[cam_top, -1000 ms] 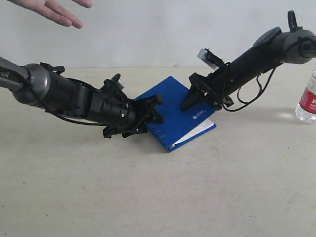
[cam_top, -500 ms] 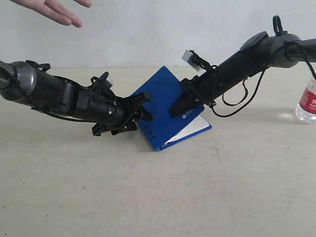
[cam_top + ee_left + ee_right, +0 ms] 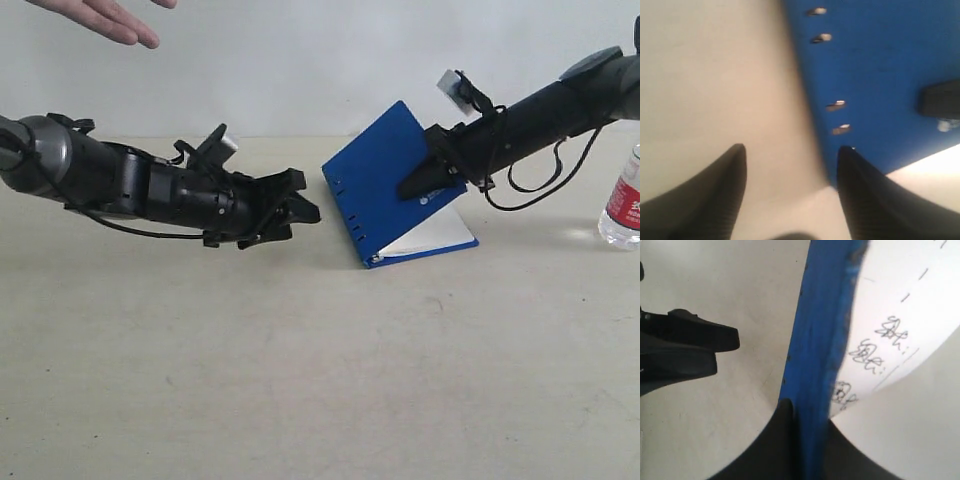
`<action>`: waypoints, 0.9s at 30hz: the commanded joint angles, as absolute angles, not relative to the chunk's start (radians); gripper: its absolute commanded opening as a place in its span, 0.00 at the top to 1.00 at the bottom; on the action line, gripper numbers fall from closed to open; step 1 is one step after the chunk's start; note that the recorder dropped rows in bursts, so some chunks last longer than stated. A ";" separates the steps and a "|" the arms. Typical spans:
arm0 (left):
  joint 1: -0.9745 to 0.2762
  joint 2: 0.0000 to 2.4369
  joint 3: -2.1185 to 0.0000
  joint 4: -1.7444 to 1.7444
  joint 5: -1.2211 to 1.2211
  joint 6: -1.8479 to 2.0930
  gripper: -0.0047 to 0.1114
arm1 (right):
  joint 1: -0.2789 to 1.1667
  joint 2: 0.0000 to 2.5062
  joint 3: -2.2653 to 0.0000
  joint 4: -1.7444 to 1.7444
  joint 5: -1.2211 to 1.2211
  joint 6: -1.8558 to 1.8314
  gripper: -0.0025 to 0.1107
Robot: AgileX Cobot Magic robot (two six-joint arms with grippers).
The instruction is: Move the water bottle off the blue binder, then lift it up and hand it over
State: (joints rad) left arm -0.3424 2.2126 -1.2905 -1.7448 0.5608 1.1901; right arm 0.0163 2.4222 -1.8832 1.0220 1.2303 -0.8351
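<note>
The blue binder (image 3: 385, 175) stands tilted up on its spine edge at mid-table, its cover lifted off the white pages. My right gripper (image 3: 418, 185) is shut on the cover's edge (image 3: 812, 390), one finger on each side. My left gripper (image 3: 300, 205) is open and empty, a short way to the left of the binder and apart from it; its wrist view shows the binder's slotted spine (image 3: 840, 105) just beyond one fingertip. The water bottle (image 3: 622, 195), clear with a red-and-white label, stands upright on the table at the far right edge, off the binder.
A person's open hand (image 3: 105, 18) hovers at the upper left above my left arm. A white page with handwriting (image 3: 900, 320) shows inside the binder. The beige table (image 3: 320, 380) stretches bare toward the front.
My right gripper has raised the binder and carried it to the right, tilting it steeper. My left gripper was at the binder's left edge and now stands apart from it.
</note>
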 commanded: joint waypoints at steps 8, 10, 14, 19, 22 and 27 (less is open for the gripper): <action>-0.342 2.293 -1.398 -1.744 0.625 1.210 0.51 | 0.019 2.314 -1.728 1.012 1.221 -0.841 0.98; -0.342 2.304 -1.402 -1.744 0.625 1.210 0.51 | 0.019 2.314 -1.689 1.012 1.221 -0.862 0.98; -0.342 2.311 -1.402 -1.744 0.625 1.210 0.51 | 0.019 2.314 -1.633 1.012 1.221 -0.865 0.98; -0.335 2.311 -1.402 -1.744 0.684 1.206 0.51 | 0.019 2.314 -1.545 1.007 1.221 -0.809 0.98; -0.324 2.311 -1.402 -1.744 0.749 1.203 0.51 | 0.019 2.314 -1.508 0.976 1.221 -0.802 0.98; -0.300 2.311 -1.396 -1.744 0.753 1.185 0.51 | 0.019 2.314 -1.504 1.019 1.221 -0.943 0.96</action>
